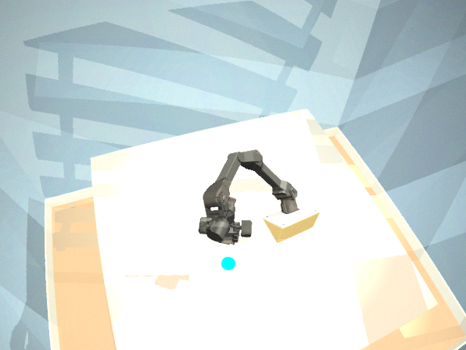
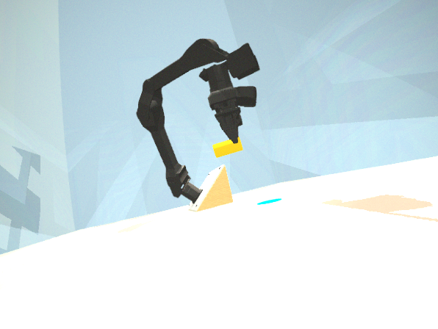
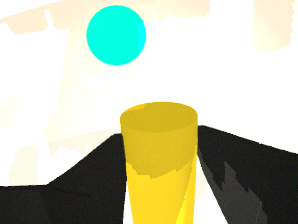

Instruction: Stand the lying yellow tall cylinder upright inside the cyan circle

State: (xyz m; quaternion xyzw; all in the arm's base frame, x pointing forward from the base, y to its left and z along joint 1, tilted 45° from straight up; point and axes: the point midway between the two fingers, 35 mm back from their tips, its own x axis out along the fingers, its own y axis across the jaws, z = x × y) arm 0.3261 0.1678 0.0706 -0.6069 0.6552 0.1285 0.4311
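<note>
Since my pincer (image 1: 234, 239) (image 2: 235, 141) (image 3: 158, 139) grips the yellow cylinder (image 2: 225, 149) (image 3: 159, 160) near one end, long axis near level above the tabletop (image 1: 156, 234) (image 2: 220, 275) (image 3: 225, 65), I judge it needs tipping upright and moving away from the top view's far edge toward the cyan circle (image 1: 228, 263) (image 2: 269, 201) (image 3: 116, 35).

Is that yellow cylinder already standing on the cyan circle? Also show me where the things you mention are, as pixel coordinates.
No, the yellow cylinder (image 2: 225, 149) (image 3: 159, 150) is held in the air, lying nearly sideways, away from the cyan circle (image 1: 228, 263) (image 2: 269, 201) (image 3: 116, 35).
</note>
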